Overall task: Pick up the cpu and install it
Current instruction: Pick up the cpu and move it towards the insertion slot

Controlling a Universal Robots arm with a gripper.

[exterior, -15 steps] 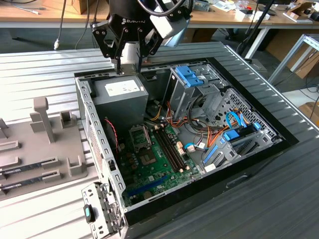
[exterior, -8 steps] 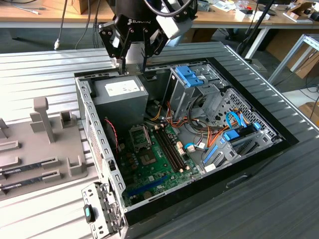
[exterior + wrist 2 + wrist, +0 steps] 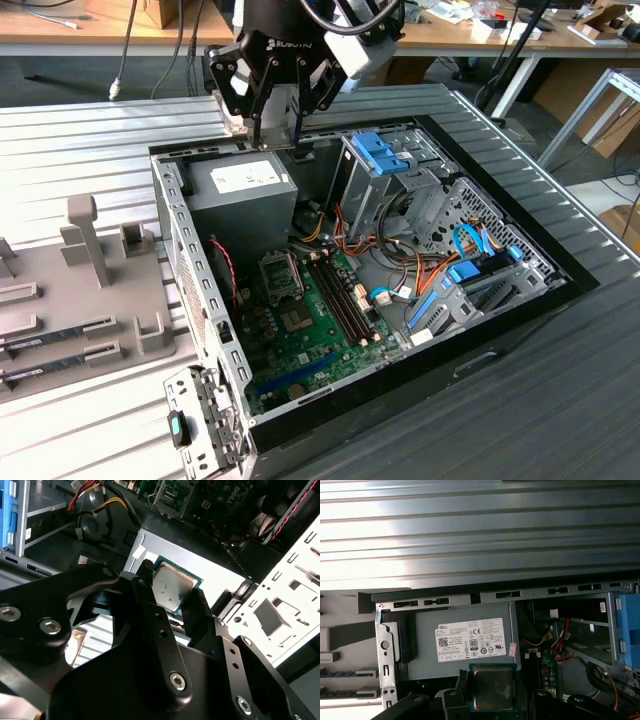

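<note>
Ribbed grey surface [image 3: 90,130] carried an open computer case [image 3: 168,215]; above its power supply [image 3: 245,195] the gripper [image 3: 272,140] gripped the cpu [image 3: 172,585] flat by opposite edges; the motherboard socket [image 3: 280,272] lay at 6 o'clock from it in the exterior view.

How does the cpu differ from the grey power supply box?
Size: the cpu is far smaller than the power supply box. Look: the cpu has a silvery top with a green edge; the box is grey with a white label. State: the cpu is gripped by the gripper above the box; the box sits fixed in the case. Both have flat metal tops.
</note>
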